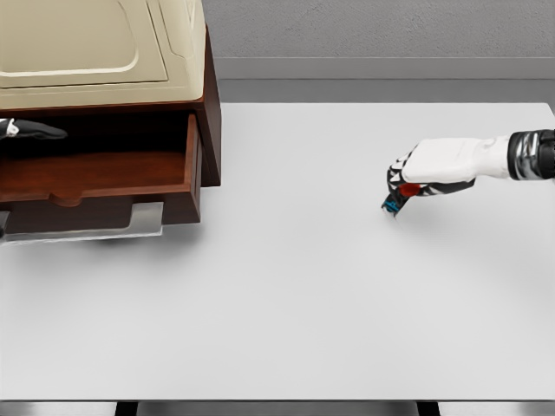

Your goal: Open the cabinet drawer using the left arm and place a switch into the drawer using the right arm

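Note:
A dark wooden cabinet with a beige top stands at the table's far left. Its drawer is pulled out, and the inside shows as a dark gap above the front panel. Only a small part of my left hand shows at the picture's left edge, level with the drawer's opening. My right hand is over the right half of the table, fingers curled around a small switch with red and blue parts. The switch sits low, at or just above the tabletop, well to the right of the drawer.
The white table stretches between the cabinet and my right hand. A grey metal handle shows on the drawer's front. A grey wall runs behind the table's far edge.

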